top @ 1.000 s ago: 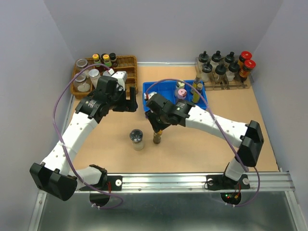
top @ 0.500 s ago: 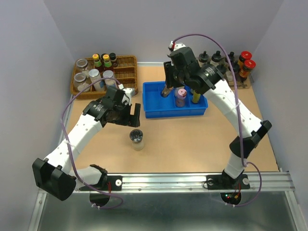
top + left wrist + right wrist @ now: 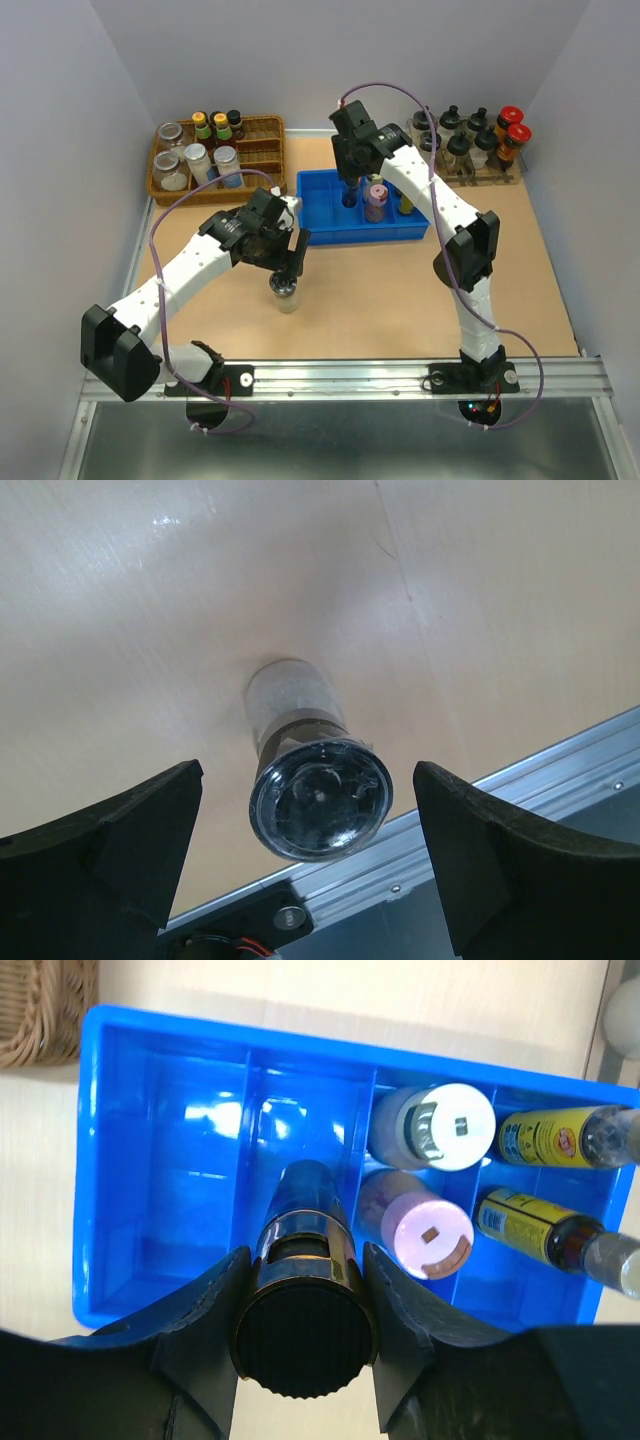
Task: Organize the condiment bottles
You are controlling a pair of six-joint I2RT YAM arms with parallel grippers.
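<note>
We see our right claw squeezing a dark-capped brown bottle, in the air above the second-from-left slot of the blue tray, beside the pink-lidded jar. Our left claw hangs wide apart over the clear jar, which stands alone on the table.

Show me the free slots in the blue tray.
Bare in the blue tray: the leftmost compartment, against the left wall, and the next one, below the dark-capped bottle in the right hand. Crowded: the right half, with the pale-lidded jar, pink-lidded jar and two yellow bottles.
</note>
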